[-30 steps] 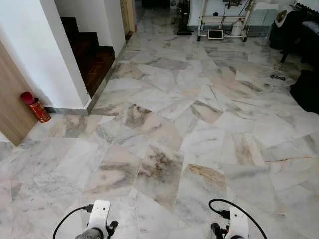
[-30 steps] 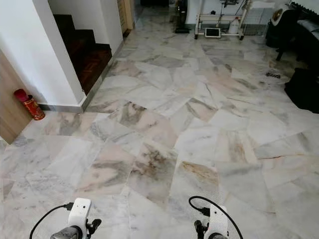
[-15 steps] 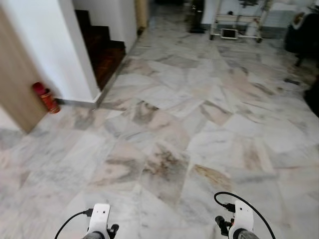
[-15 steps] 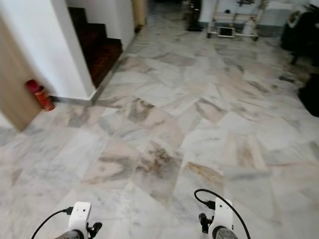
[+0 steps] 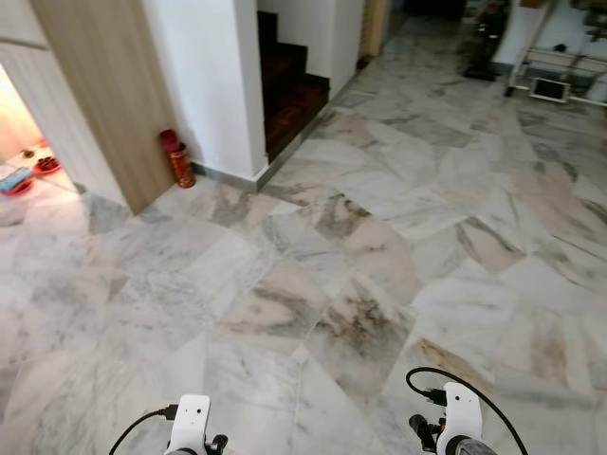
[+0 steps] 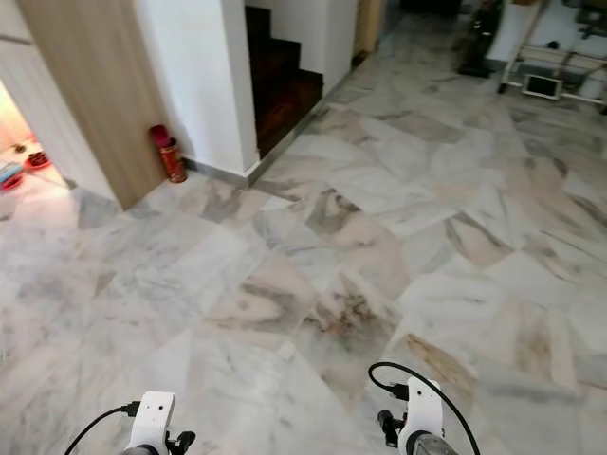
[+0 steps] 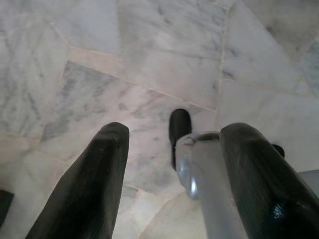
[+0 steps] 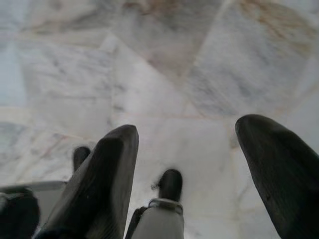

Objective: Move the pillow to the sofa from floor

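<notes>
**Searching the marble floor, arms down, nothing in hand**

We take the red canister (image 5: 176,157) at the foot of the white wall (image 5: 204,85) as our landmark. Beyond it, behind that wall, dark wooden stairs (image 5: 289,90) climb away; on its other side a wood-grain panel (image 5: 104,90) stands just beside it, with small dishes (image 5: 28,171) on the floor past the panel. Far across the marble floor (image 5: 332,275) from the canister, a white rack (image 5: 560,76) stands.

Our left gripper (image 7: 172,164) and right gripper (image 8: 187,169) hang low, pointing at bare marble; each has its fingers spread apart and grasps nothing. We judge they are carried this way because there is nothing yet to reach for.

We cannot find the pillow or the sofa near the canister or anywhere on this floor, so we judge the task is at its looking-around stage.
</notes>
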Tool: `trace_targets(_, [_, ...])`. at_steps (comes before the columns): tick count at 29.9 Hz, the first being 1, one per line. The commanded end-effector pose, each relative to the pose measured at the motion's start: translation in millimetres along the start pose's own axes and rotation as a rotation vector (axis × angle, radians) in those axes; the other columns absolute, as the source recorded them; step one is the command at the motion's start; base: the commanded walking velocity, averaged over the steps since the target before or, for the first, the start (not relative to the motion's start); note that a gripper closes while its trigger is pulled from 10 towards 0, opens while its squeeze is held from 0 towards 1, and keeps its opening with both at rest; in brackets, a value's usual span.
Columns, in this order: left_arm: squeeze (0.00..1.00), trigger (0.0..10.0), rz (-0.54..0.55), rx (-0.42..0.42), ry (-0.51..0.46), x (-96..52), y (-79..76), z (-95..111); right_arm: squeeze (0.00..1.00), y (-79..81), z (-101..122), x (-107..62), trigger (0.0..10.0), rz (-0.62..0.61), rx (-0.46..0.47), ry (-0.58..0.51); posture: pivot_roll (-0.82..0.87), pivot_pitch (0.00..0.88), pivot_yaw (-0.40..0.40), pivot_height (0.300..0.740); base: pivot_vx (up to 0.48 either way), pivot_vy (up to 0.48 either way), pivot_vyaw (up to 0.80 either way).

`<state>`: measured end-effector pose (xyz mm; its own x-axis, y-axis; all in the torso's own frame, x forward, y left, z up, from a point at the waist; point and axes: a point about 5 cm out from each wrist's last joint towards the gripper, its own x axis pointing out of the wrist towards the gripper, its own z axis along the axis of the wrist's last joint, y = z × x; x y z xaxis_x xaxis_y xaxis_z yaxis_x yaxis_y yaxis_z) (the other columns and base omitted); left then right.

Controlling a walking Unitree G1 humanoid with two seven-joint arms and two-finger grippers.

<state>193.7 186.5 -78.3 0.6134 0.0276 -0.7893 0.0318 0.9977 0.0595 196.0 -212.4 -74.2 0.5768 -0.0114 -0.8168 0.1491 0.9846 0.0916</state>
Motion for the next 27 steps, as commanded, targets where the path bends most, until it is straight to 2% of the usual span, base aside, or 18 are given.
trace_targets(1, [0.00,10.0,-0.001,-0.004,0.028,-0.2,-2.4,-4,0.00,-2.3,1,-0.3,10.0,-0.001,0.000,0.005,-0.01,0.000,-0.007,0.740,0.000,0.000,0.80])
trace_targets(18, [0.00,10.0,-0.018,0.020,0.001,3.1,-9.6,10,0.00,-1.4,7,0.4,10.0,0.019,0.006,-0.004,-0.01,0.022,-0.024,0.740,0.000,0.000,0.80])
trace_targets(21, [0.00,10.0,-0.033,0.053,0.000,3.1,-10.8,10,0.00,-1.3,7,0.4,10.0,0.021,0.017,-0.002,0.00,0.025,-0.028,0.740,0.000,0.000,0.68])
trace_targets(27, [0.00,10.0,-0.008,0.002,0.020,2.3,-9.0,5,0.00,-1.4,7,0.3,10.0,0.025,0.014,0.001,0.00,0.031,-0.031,0.740,0.000,0.000,0.61])
